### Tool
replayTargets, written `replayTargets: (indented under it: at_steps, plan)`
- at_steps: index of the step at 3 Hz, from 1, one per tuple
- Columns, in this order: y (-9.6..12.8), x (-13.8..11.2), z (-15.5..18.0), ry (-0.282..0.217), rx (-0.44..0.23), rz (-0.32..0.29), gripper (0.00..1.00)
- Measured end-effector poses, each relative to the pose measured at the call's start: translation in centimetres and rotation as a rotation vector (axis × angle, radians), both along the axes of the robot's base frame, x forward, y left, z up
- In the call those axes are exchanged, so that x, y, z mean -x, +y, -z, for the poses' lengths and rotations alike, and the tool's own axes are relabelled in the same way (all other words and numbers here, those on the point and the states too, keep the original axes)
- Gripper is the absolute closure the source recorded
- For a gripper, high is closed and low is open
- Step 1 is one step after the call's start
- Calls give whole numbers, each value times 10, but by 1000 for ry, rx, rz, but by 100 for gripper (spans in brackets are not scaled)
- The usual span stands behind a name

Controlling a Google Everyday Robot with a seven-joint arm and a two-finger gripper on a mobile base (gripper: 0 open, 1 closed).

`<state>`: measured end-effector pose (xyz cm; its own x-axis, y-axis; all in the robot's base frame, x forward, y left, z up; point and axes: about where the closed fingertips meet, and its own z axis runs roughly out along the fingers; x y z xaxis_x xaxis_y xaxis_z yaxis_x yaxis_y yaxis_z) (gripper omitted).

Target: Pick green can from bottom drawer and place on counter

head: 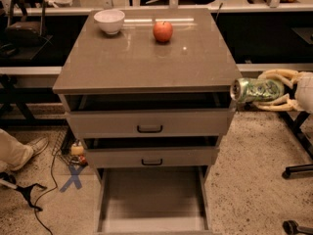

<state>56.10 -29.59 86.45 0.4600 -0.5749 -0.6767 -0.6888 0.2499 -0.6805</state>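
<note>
We are logging the transfer step: the green can (254,90) is out of the bottom drawer (151,199), which is standing pulled out at the near side. The pincer (266,90) is hanging in the air just right of the cabinet, with its pale fingers (276,75) clamping the can from above and below. The can is lying sideways, silver end pointing left, about level with the right edge of the worktop (146,62) and not yet over it. We are judging that the next move calls for a lift above the edge, travel left, then turning the can upright and setting it down near-right, well apart from the red apple (163,31) and white bowl (109,21) at the far side.
</note>
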Motion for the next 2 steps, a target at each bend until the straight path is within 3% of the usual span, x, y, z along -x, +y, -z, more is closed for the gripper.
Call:
replayTargets:
  at_steps: [1,2]
  plan:
    - [0,-1,-2,-3,0,1,100]
    - [7,-14,-30,-22,-12,-22,100]
